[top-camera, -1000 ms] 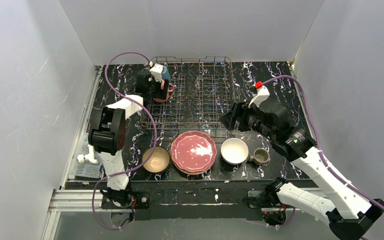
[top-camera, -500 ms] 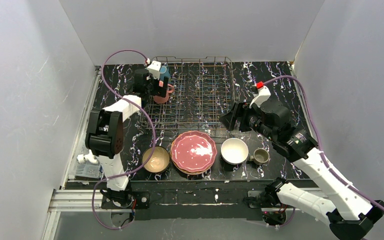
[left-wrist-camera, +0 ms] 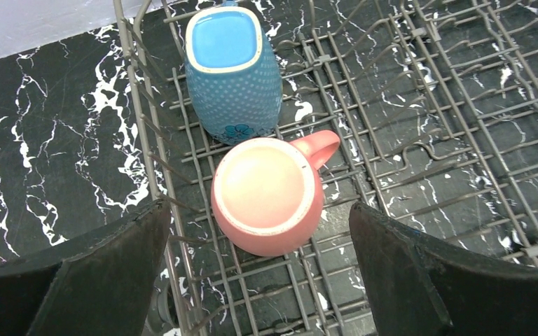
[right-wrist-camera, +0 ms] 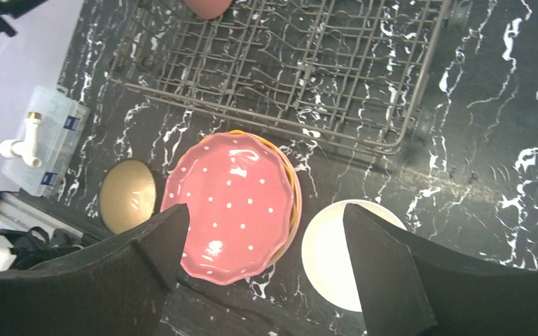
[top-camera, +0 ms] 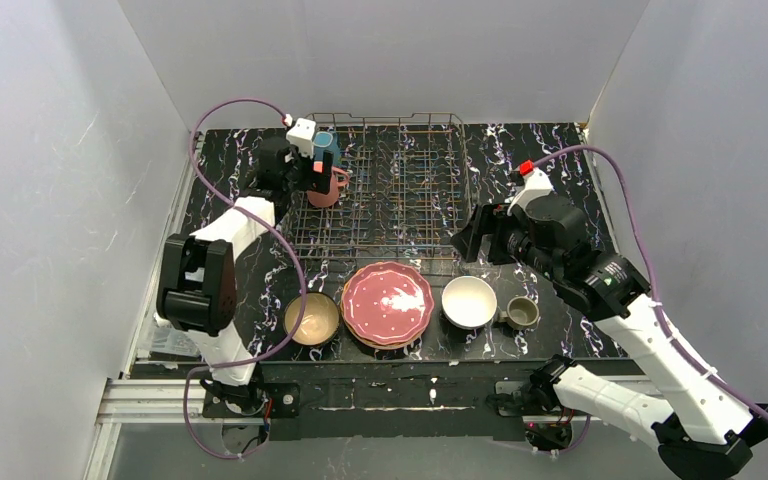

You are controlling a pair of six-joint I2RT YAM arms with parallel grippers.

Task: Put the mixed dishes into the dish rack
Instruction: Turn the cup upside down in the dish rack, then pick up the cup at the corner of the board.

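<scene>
Left gripper (left-wrist-camera: 258,208) widened, straddling pink mug (left-wrist-camera: 266,192), not touching

text: none legible | labels: blue stickers (right-wrist-camera: 72,123) on clear box (right-wrist-camera: 56,136) — too small to read

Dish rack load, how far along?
Done: pink mug and teal mug sit in the dish rack, left rear corner. In hand: nothing; left tool and right tool open. Left: tan bowl, plate stack, white bowl, olive mug on the table.

Bright, even overhead light; pics sharp, glare spot on pink plate (top-camera: 388,300), wrist-cam foregrounds soft.
</scene>
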